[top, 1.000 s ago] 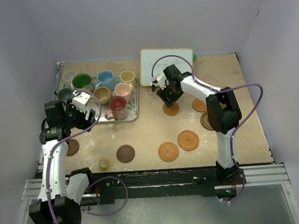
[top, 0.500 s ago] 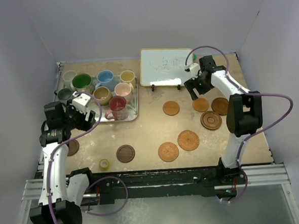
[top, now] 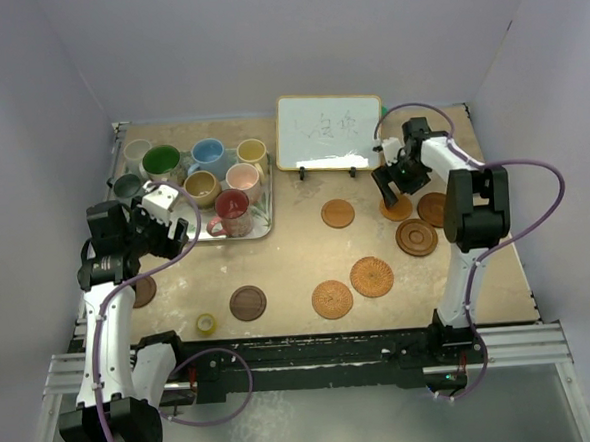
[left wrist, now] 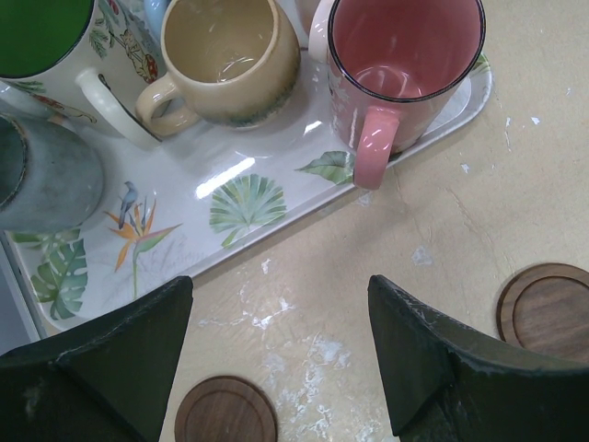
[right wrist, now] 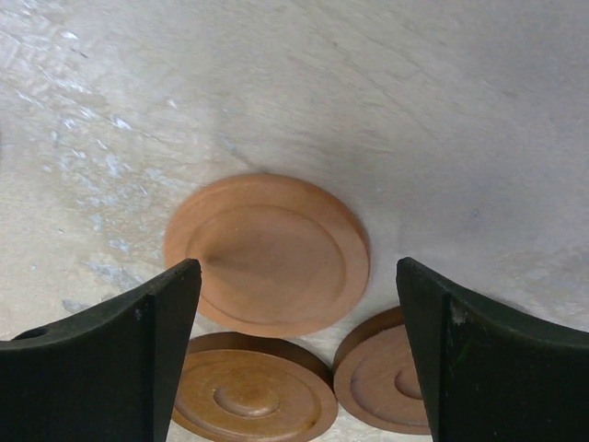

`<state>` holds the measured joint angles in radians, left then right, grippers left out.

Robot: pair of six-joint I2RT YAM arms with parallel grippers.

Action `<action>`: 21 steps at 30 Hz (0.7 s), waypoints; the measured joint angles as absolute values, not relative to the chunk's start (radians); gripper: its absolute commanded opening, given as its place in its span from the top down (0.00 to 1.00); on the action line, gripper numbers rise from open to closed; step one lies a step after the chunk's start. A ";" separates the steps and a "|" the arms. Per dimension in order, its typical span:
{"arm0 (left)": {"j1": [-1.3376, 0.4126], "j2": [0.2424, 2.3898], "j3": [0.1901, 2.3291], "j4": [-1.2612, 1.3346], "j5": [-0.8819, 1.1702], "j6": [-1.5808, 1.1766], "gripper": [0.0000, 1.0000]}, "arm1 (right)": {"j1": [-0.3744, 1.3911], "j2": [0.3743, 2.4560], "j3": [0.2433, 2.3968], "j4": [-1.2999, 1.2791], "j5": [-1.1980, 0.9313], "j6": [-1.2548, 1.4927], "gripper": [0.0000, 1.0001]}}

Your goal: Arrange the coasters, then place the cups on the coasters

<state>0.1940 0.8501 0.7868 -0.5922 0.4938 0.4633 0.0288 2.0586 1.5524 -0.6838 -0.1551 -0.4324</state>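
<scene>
The right jaws gape empty over a brown coaster (right wrist: pixel 267 253); the left jaws gape empty beside the tray (left wrist: pixel 248 198) of cups (left wrist: pixel 405 64).

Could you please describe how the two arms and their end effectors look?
The left arm and right arm have white links and black joints. A purple cable loops along each. The left end effector and right end effector each have two dark, wedge-shaped fingers.
</scene>
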 measured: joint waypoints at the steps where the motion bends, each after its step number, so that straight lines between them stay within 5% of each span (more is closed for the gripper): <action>1: 0.194 0.850 0.786 -0.592 0.494 0.463 0.26 | 0.020 2.059 1.553 -0.686 -0.159 -0.438 0.13; 21: 0.194 0.846 0.770 -0.592 0.494 0.464 0.27 | 0.041 2.054 1.514 -0.694 -0.176 -0.437 0.34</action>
<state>0.1940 0.8455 0.7696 -0.5919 0.4942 0.4637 0.0410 2.0537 1.5135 -0.6945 -0.1761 -0.4366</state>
